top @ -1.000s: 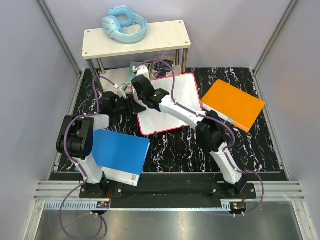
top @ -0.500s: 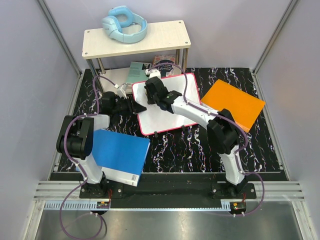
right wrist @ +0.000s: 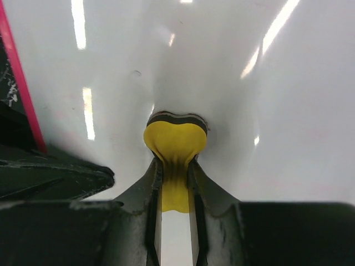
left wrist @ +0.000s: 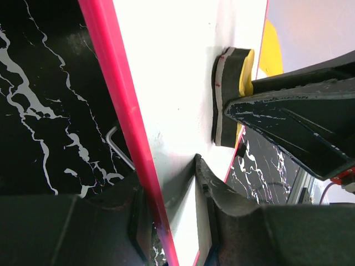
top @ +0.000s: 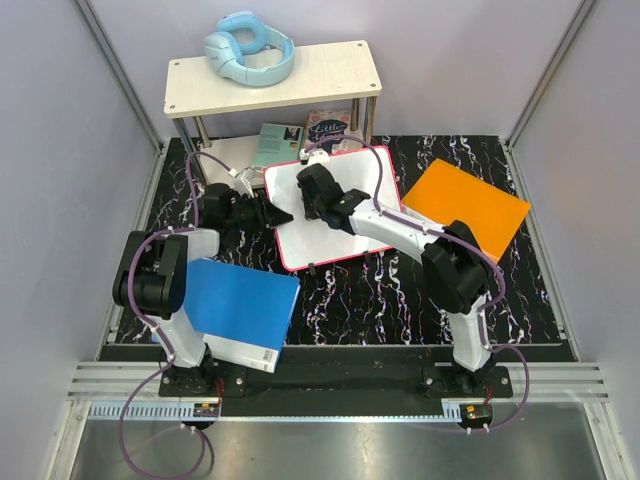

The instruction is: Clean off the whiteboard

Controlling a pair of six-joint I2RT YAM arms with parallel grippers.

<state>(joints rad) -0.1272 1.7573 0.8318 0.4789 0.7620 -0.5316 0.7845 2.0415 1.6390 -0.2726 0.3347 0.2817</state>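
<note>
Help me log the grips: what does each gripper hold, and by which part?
Right gripper pinches the yellow-backed foam eraser by its yellow back; left gripper clamps the red-rimmed square white whiteboard at its left rim.

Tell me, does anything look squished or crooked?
Yes. The yellow eraser is squeezed into a heart shape by the right gripper, pressed on the whiteboard. The whiteboard is propped up at a slant over the table, with the left gripper clamping its red rim.

We see the whiteboard (right wrist: 277, 94) as smooth and glossy, streaked with reflected light, its pink rim (left wrist: 119, 94) plastic-looking. The eraser (right wrist: 175, 141) looks like soft yellow foam on a dark felt layer; the tabletop (left wrist: 39, 83) has a black marbled finish.
</note>
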